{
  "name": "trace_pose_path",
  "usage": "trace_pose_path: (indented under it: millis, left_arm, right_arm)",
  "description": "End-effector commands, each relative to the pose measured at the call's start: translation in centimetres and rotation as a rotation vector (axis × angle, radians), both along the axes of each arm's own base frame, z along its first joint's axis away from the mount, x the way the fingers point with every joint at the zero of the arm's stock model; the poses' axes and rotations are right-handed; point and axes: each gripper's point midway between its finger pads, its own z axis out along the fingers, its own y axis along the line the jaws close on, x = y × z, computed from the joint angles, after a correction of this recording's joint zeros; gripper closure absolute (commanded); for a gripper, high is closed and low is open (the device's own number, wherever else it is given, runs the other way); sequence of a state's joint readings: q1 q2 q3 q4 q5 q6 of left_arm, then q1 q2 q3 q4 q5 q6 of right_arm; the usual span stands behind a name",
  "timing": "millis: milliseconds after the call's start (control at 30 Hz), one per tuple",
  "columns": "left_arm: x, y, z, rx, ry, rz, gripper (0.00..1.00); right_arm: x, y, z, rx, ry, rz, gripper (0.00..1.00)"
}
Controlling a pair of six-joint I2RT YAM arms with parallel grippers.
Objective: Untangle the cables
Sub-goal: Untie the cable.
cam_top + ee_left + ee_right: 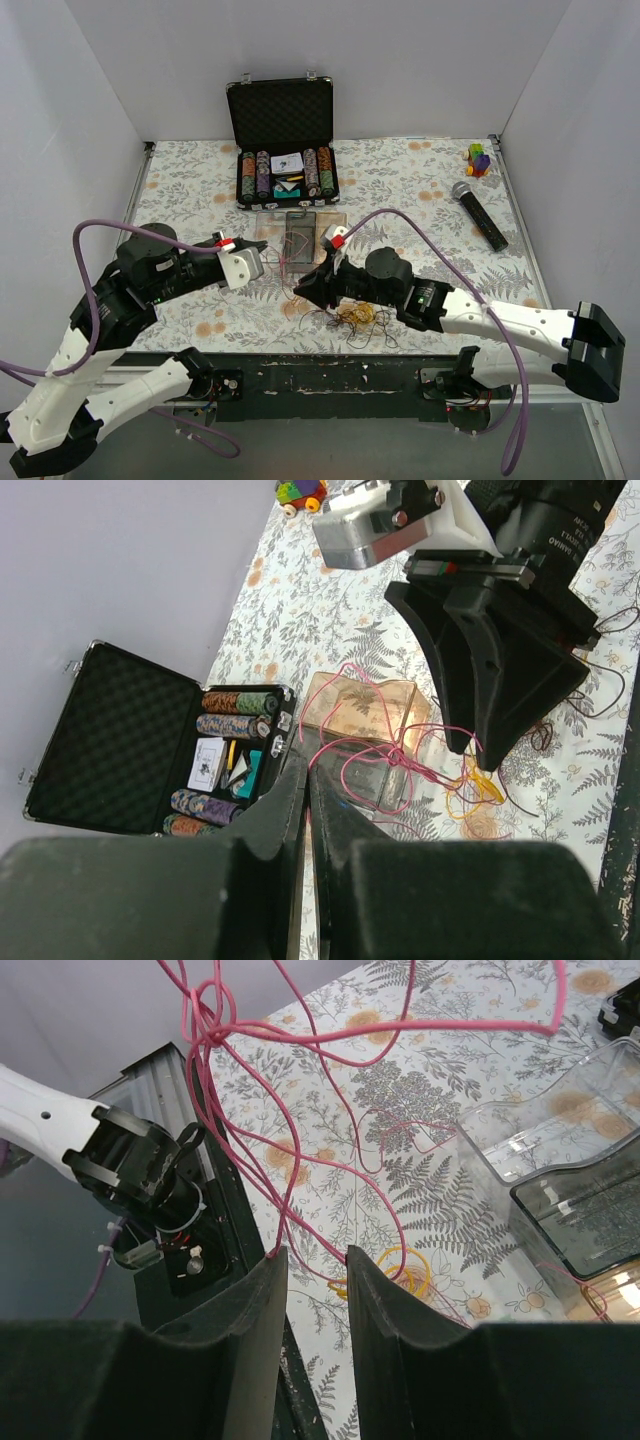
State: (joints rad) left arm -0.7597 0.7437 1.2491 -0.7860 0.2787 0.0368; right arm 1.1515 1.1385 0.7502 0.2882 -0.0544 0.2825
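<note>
We see both arms reaching toward the table (440, 175) centre, w/ the cable tangle (360, 318) lying near the front edge, just beside the right arm's wrist. It's a loose heap of dark, yellow & pink wire. A pink cable (212, 1018) lifts out of it and is strung up btwn the two grippers, knotted partway along. The left gripper (306, 765) has its fingers pressed together w/ only a sliver btwn them, and the pink cable comes out right at their tips, so it looks pinched there. The right gripper (315, 1260) points nearly level to the left w/ fingers a narrow gap apart. Pink strands run into that gap, but we can't tell if they're gripped. A yellow cable (405, 1260) loops on the cloth below this gripper. Clear plastic boxes (298, 232) sit just behind the grippers, the open chip case (285, 140) further back, and a mic (480, 215) & a small toy (479, 160) lie far right.
</note>
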Motion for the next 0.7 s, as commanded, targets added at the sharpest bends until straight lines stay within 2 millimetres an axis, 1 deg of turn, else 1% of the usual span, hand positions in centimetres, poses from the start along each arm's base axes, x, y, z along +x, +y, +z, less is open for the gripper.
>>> trace_pose_path:
  millis: [0, 67, 167, 233, 300, 400, 567, 667]
  left_arm:
    - [-0.3, 0.1, 1.6, -0.03, -0.021, -0.008, 1.0]
    - [-0.3, 0.1, 1.8, -0.032, -0.025, -0.008, 1.0]
    - [-0.2, 0.0, 2.1, -0.035, -0.029, -0.005, 1.0]
    - [0.0, 0.1, 2.1, -0.03, -0.036, -0.001, 1.0]
    - [0.2, 0.1, 2.7, -0.038, -0.056, 0.007, 1.0]
    - [0.3, 0.1, 3.4, -0.045, -0.073, 0.01, 1.0]
    - [0.5, 0.3, 4.8, -0.041, -0.088, 0.017, 1.0]
    - [0.4, 0.9, 5.9, -0.041, -0.116, 0.034, 1.0]
  right_arm:
    - [-0.1, 1.3, 4.4, 0.121, -0.081, 0.045, 0.62]
    - [0.2, 1.4, 4.5, 0.126, -0.085, 0.032, 0.63]
    - [0.0, 1.8, 4.3, 0.121, -0.078, 0.048, 0.64]
    - [-0.1, 1.8, 2.8, 0.087, -0.054, 0.052, 0.63]
    - [-0.4, 1.6, 0.4, 0.053, -0.021, 0.055, 0.62]
    - [-0.5, 1.3, -2.2, 0.014, 0.012, 0.031, 0.61]
    - [-0.1, 1.1, -5.2, -0.054, 0.027, 0.002, 0.6]
    - [0.0, 0.4, -7.1, -0.104, 0.035, -0.019, 0.6]
